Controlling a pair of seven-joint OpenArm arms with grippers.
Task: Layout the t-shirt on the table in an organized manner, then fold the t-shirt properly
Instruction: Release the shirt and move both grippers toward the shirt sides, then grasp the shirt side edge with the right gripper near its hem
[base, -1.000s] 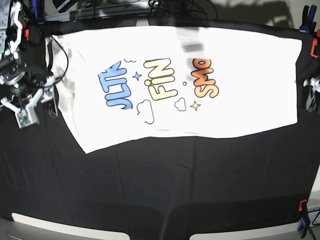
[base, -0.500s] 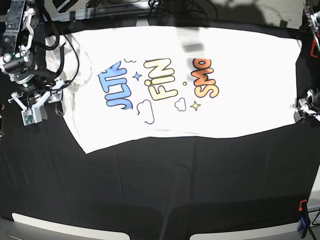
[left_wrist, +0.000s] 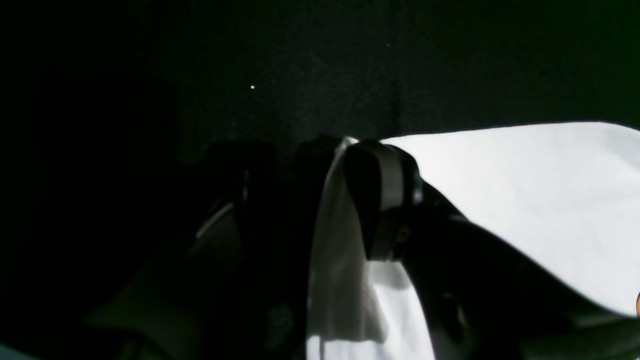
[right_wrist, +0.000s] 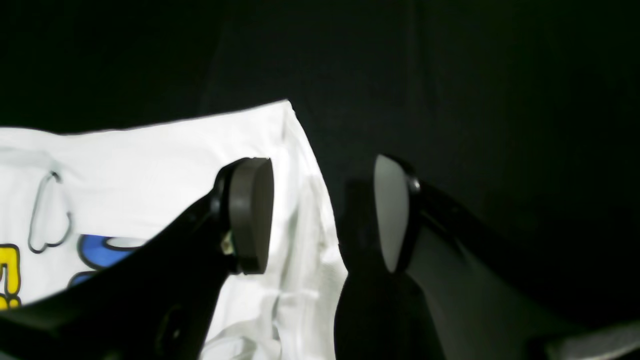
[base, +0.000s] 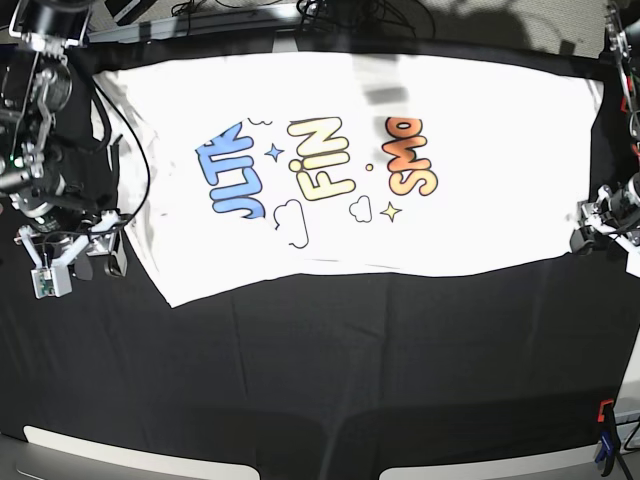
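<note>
On the big black table (base: 320, 380), the white t-shirt (base: 480, 150) lies partly folded and flat, picture side up, with its blue, yellow and orange letters showing. It fills most of the far half of the table, and the near half beside it is bare black cloth. The laying-out part looks nearly done, because the shirt is smooth and flat with no big bumps. One end, near the right claw (base: 68, 250), looks a bit crumpled and slanted, so it may need a little tug. Part of the shirt is folded over already, so I think only some of the folding is left to do. The right claw sits at that crumpled end, and in the right wrist view its two pads stand far apart, one over the shirt's edge and one over the black cloth, holding nothing. The left claw (base: 600, 222) is at the other end of the shirt, right at the near corner. In the left wrist view a strip of white cloth runs up between its fingers (left_wrist: 385, 200), but it is dark there, so I cannot tell if it is pinching the cloth or only around it.
</note>
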